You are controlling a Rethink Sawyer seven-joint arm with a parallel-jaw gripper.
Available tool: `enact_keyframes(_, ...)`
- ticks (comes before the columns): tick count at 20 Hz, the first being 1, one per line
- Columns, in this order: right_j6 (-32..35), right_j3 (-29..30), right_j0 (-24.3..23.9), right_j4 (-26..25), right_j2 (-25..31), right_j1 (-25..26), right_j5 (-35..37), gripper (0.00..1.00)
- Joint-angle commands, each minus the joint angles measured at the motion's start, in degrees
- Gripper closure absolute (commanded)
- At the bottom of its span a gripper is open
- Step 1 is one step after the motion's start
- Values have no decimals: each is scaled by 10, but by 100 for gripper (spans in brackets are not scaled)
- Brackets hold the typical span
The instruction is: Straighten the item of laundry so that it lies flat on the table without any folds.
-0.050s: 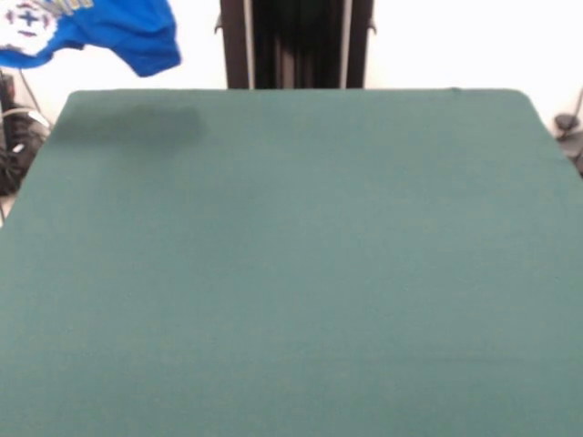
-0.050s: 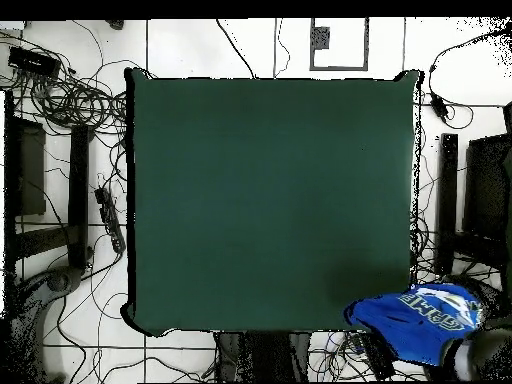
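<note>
Green felt surface [image 1: 291,273] lies bare; blue shirt [image 1: 109,32] hangs bunched in the air beyond its far corner. No robot hand shows in the front view.

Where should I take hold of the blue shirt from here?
The bright blue cloth shirt hangs bunched in the air past a corner of the dark green felt table. Probably grip its drooping plain blue edge, coming from the table side.

lab | green table [image 2: 270,200] | floor cables [image 2: 70,95] | tiled floor [image 2: 200,45]
</note>
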Motion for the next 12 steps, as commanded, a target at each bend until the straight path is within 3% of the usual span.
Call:
enact_keyframes(1, -42, -26, -19, -56, 95, 44, -112, 100)
enact_keyframes(7, 106, -8, 13, -101, 47, 98, -276, 100)
enact_keyframes(12, 236, 19, 61, -90, -33, 194, -419, 100)
